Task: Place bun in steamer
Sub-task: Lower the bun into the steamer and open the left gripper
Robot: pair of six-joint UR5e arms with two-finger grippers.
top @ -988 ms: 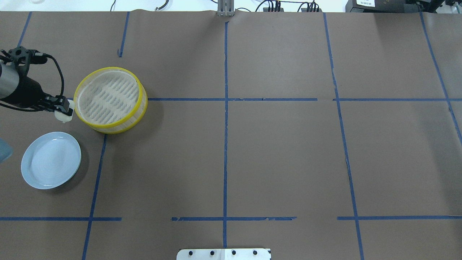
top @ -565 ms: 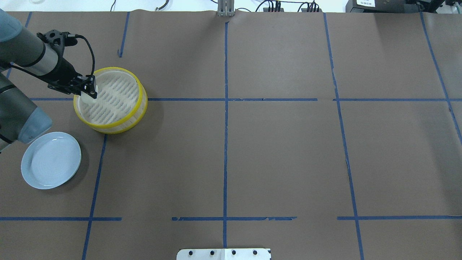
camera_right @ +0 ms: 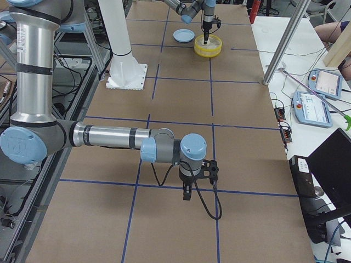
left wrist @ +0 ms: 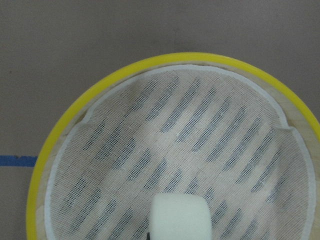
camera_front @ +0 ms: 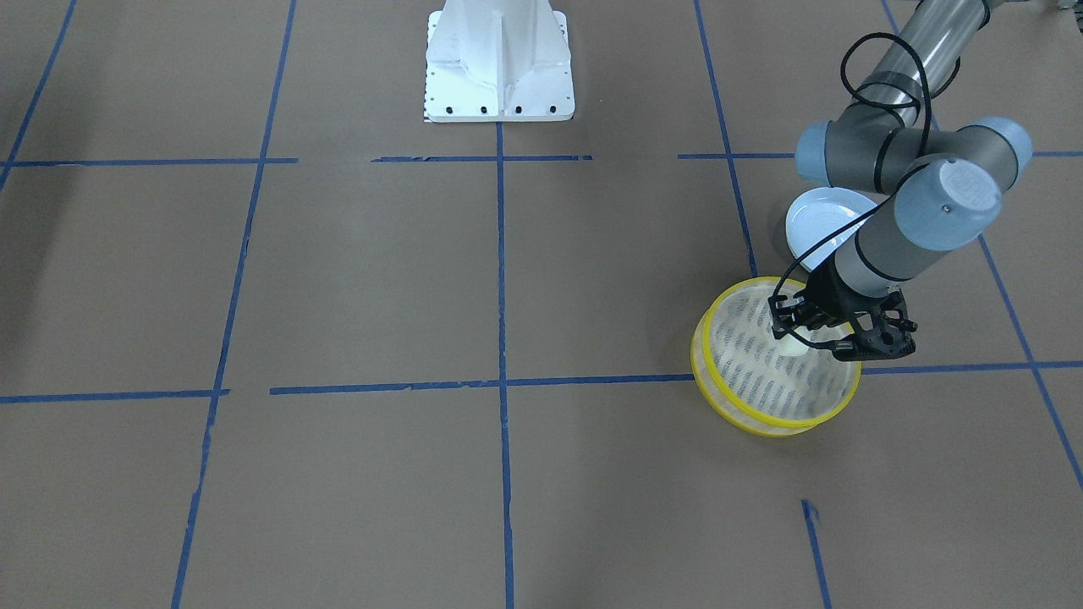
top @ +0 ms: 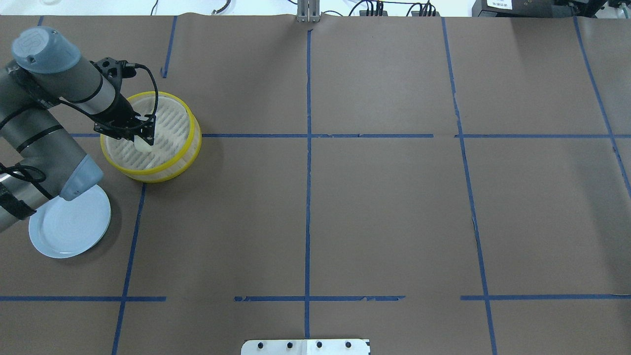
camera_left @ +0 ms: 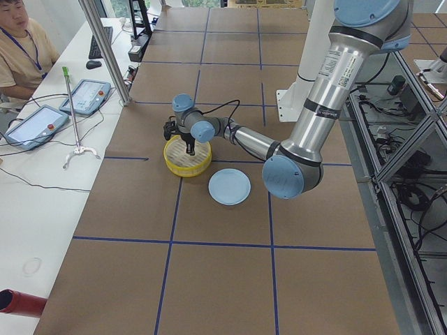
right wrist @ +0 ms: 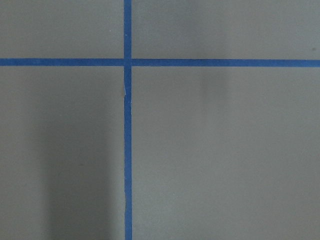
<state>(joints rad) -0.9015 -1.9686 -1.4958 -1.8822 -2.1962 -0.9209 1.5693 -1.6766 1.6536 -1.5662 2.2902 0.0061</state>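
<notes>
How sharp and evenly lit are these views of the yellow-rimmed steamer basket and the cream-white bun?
Left wrist view: the yellow-rimmed steamer basket shows crisp mesh, while the cream-white bun is cropped by the bottom edge. Overhead view: even light, soft shadow beside the steamer. Right wrist view: faint shadow bands on brown paper.

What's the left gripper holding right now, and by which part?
The left gripper holds the small cream-white rounded bun by its upper part, fingers on opposite sides, over the slatted floor of the round yellow-rimmed steamer basket.
</notes>
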